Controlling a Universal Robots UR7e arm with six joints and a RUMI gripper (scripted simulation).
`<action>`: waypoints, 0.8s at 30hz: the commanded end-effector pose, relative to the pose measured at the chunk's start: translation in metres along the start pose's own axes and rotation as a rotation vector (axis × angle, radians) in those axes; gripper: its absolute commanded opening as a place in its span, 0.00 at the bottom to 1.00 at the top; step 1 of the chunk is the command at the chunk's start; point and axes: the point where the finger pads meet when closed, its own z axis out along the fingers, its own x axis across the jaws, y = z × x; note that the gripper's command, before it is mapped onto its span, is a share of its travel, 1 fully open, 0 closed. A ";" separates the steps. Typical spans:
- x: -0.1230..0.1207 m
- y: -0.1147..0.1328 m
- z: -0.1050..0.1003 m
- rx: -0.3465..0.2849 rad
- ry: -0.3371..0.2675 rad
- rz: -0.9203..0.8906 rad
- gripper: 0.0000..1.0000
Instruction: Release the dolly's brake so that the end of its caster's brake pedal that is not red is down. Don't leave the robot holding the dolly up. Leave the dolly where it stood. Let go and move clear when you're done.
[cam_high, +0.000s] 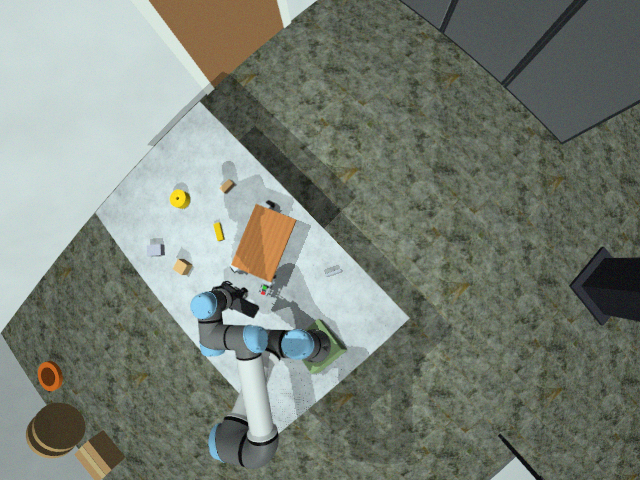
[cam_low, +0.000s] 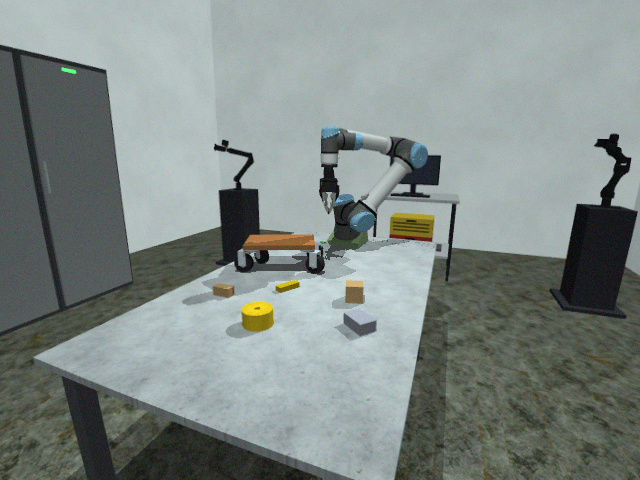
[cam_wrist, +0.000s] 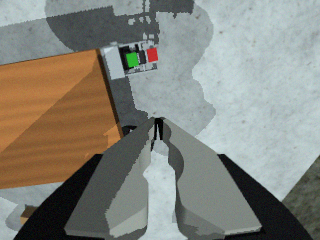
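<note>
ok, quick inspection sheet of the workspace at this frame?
Surface: grey table, carrying all items below.
Job's things: dolly on its wheels, orange deck level; brake pedal at its corner, green and red ends showing; which end is down cannot be told.
Clutter: yellow cylinder, yellow bar, two tan blocks, grey block.
Grippers: gripper above the table beside the dolly's corner, fingers shut, holding nothing.
Cables: nothing seen.
Surroundings: cabinet, camera pedestals, desk with monitor.
</note>
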 end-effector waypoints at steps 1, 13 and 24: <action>-0.008 -0.005 0.006 -0.010 0.010 -0.047 0.00; -0.020 -0.012 0.016 -0.010 0.009 -0.117 0.00; -0.027 -0.016 0.022 -0.011 0.008 -0.159 0.00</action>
